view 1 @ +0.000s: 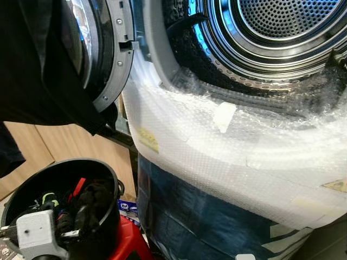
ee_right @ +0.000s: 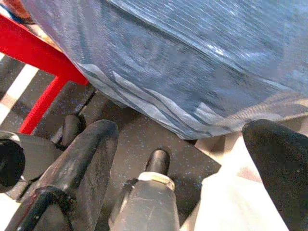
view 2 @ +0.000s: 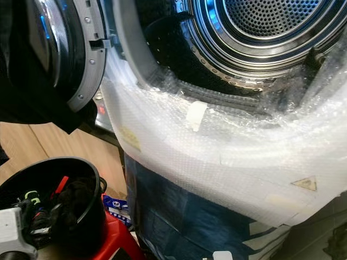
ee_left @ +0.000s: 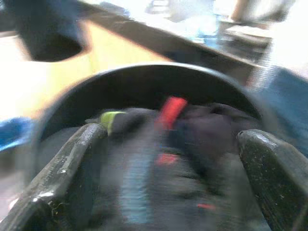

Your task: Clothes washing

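Wooden panelling (view 1: pixel 59 146) shows to the left of a washing machine whose front is wrapped in bubble wrap (view 1: pixel 227 162) above and blue plastic film (view 1: pixel 206 222) below. Nearest the camera, a black bucket (view 1: pixel 103 173) stands on a red stool (view 1: pixel 127 244), holding dark clothes (view 1: pixel 89 203) with red and yellow-green bits among them. The left gripper (ee_left: pixel 173 192) hovers over the bucket's mouth, its two black fingers (ee_left: pixel 67 173) spread wide apart and released, with nothing between them; the wrist view is blurred. The right gripper (ee_right: pixel 192 168) hangs low beside the film-wrapped machine, fingers likewise parted and grasping nothing, above dark speckled floor (ee_right: pixel 183 163) near a leg of the stool. Farther off, the round machine door (view 1: pixel 108 54) stands swung open at the left, with a black garment (view 1: pixel 38 70) draped in front of it. Beyond the bubble wrap lies the grey door seal (view 1: pixel 162 49), and deepest in, the perforated steel drum (view 1: pixel 282 21).
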`<state>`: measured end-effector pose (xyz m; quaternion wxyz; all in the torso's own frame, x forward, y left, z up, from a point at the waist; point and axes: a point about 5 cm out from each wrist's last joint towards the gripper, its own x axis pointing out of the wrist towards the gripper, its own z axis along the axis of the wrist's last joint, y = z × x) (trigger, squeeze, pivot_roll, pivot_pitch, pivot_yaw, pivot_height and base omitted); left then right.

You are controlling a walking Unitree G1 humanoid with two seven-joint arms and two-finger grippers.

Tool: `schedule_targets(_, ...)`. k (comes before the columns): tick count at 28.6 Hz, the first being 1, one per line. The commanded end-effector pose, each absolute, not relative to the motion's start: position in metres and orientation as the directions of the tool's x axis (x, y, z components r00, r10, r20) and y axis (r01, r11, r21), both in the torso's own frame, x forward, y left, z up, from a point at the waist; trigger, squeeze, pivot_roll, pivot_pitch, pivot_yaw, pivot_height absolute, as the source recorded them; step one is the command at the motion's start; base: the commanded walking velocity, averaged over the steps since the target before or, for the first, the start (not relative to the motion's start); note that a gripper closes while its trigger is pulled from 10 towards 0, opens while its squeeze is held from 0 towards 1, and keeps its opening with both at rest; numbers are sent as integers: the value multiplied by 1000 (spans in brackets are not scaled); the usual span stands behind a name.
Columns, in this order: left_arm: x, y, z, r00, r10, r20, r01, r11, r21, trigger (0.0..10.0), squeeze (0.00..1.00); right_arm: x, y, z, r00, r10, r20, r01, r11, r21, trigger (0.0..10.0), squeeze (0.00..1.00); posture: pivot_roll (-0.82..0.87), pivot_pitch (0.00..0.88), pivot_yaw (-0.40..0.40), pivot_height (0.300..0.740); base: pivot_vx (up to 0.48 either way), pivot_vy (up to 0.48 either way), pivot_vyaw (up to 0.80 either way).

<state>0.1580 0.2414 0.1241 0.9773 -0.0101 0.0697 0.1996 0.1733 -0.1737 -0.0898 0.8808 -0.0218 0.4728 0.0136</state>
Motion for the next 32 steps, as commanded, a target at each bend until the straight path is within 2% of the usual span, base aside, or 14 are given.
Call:
schedule_targets(1,156,247,127,883,448,-143,-456,889,-31,10000,1000,174,-173,-90,551,4,-835,-39,999,-20,10000,0,211,0,18,740,0,0,0)
schedule_targets(9,167,242,119,891,414,-187,-432,900,-65,10000,1000,169,-172,-92,544,7,-839,-31,999,-12,10000,0,187,0,27,740,0,0,0)
schedule_targets(10,171,241,118,882,428,-197,-457,878,-142,10000,1000,168,-172,-92,544,7,-839,-32,999,-13,10000,0,176,0,28,740,0,0,0)
schedule_targets(11,173,240,118,883,426,-198,-457,876,-155,10000,1000,168,-173,-92,545,6,-838,-32,999,-14,10000,0,169,0,29,740,0,0,0)
schedule_targets(15,182,227,117,916,344,-205,-378,912,-160,10000,1000,168,-174,-92,551,-4,-835,-23,1000,-20,10000,0,153,0,29,740,0,0,0)
schedule_targets(20,175,226,117,901,371,-225,-409,899,-156,10000,1000,165,-180,-92,546,-14,-838,-20,999,-30,10000,0,167,0,21,740,0,0,0)
schedule_targets(21,170,227,114,896,371,-242,-412,899,-148,10000,714,165,-181,-93,544,-16,-839,-18,999,-30,10000,0,169,0,15,740,0,0,0)
schedule_targets(22,168,228,113,894,373,-248,-414,899,-142,10000,0,165,-182,-92,544,-16,-839,-18,999,-31,10000,0,169,0,15,740,0,0,0)
schedule_targets(26,156,234,109,871,408,-273,-449,887,-105,10000,0,169,-187,-90,555,-39,-831,34,999,-24,10000,0,171,3,12,740,0,0,0)
schedule_targets(32,158,233,106,871,407,-276,-446,890,-97,10000,0,173,-190,-88,563,-40,-825,24,999,-32,10000,0,174,8,0,740,0,0,0)
